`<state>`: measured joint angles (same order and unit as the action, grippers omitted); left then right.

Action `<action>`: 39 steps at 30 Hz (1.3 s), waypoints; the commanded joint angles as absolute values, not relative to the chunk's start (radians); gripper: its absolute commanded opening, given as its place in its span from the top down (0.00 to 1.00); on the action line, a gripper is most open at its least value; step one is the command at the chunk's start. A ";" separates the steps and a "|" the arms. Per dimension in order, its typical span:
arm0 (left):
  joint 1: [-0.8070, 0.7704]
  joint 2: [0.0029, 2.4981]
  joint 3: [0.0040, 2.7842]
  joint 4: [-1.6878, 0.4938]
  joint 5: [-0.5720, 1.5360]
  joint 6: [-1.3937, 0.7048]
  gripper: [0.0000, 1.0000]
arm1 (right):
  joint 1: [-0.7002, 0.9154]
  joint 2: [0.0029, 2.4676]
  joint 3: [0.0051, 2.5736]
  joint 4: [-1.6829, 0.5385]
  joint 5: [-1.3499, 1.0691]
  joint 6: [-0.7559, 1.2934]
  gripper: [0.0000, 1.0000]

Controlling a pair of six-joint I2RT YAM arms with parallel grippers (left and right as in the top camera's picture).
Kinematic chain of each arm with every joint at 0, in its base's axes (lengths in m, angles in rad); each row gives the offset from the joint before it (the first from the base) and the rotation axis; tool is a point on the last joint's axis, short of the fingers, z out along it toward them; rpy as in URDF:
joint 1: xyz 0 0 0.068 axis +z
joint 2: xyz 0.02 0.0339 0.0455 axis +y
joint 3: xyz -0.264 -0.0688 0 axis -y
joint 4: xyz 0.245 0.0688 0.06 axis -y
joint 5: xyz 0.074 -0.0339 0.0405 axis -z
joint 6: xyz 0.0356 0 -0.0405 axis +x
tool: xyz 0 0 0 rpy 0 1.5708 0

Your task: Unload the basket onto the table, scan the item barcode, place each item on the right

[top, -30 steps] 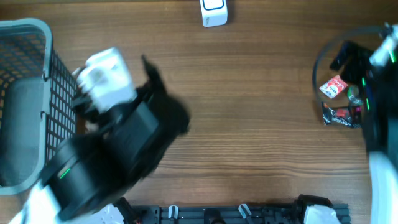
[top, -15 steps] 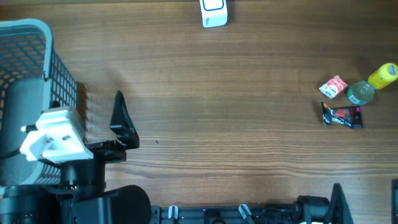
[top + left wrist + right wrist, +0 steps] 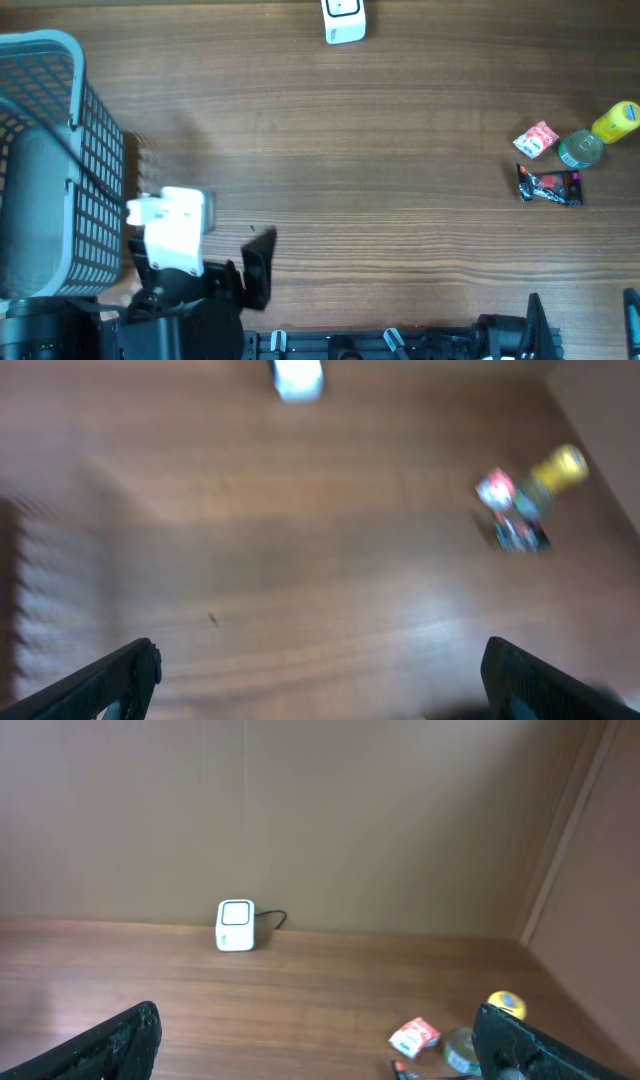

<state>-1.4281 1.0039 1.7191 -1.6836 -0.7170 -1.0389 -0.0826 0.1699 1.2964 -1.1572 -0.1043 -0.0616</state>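
**Wooden Table, Both Claws Wide and Empty**

Wooden table (image 3: 380, 200): the left gripper (image 3: 320, 678) and right gripper (image 3: 322, 1045), at the near edge, stand fully spread and hold nothing. A white scanner (image 3: 344, 22) sits at the far edge. A red-white packet (image 3: 536, 139), dark packet (image 3: 548, 186), green-topped jar (image 3: 580, 149) and yellow bottle (image 3: 616, 121) cluster at right. A mesh basket (image 3: 100, 180) stands at left.

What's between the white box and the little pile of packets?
Nothing but bare table between the white box and the packets, clearest in the overhead view.
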 commanded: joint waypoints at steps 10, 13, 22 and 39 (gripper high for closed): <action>-1.435 1.004 1.713 -1.684 -0.461 -1.055 0.00 | -0.056 0.007 0.952 -0.705 -0.192 -0.125 0.00; -1.435 1.004 1.713 -1.684 -0.461 -1.055 0.00 | -0.053 0.006 0.801 -0.477 -0.216 -0.120 0.00; -1.435 1.004 1.713 -1.684 -0.461 -1.055 0.00 | -0.021 0.003 0.121 0.186 -0.107 0.108 0.00; -1.435 1.004 1.713 -1.684 -0.461 -1.055 0.00 | 0.015 0.004 0.005 0.002 -0.067 0.133 0.00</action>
